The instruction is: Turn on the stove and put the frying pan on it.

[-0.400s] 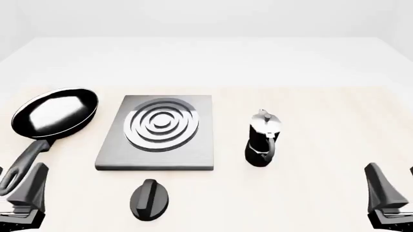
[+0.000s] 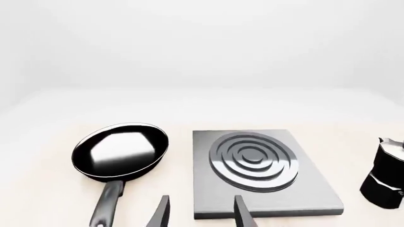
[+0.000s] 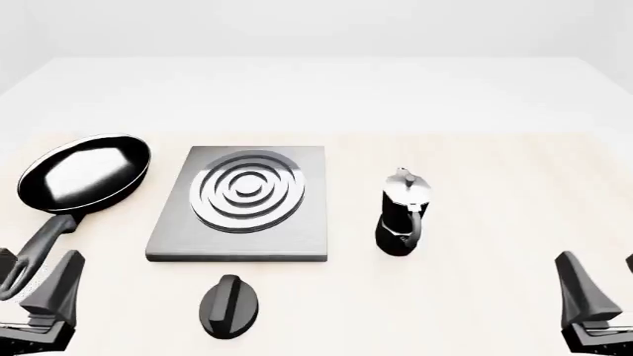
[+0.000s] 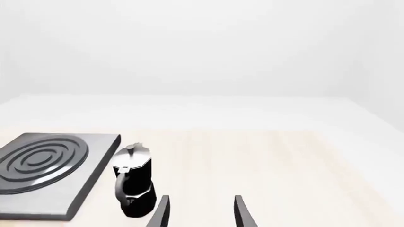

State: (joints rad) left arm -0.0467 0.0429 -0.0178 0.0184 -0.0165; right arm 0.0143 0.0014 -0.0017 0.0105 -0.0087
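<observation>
The frying pan (image 3: 84, 174) lies at the left of the table, its long handle (image 3: 40, 245) pointing toward me. The grey stove (image 3: 242, 196) with silver rings lies to its right, and the black oval knob (image 3: 230, 305) lies in front of the stove. My left gripper (image 3: 38, 278) is open and empty, raised near the end of the handle. In the left wrist view the pan (image 2: 120, 151) and the stove (image 2: 259, 165) lie beyond the open left gripper (image 2: 200, 213). My right gripper (image 3: 603, 289) is open and empty at the near right.
A small black moka pot (image 3: 402, 215) with a silver lid stands upright right of the stove. It also shows in the right wrist view (image 4: 134, 187), beside the stove's edge (image 4: 69, 189) and beyond the right gripper (image 4: 200, 213).
</observation>
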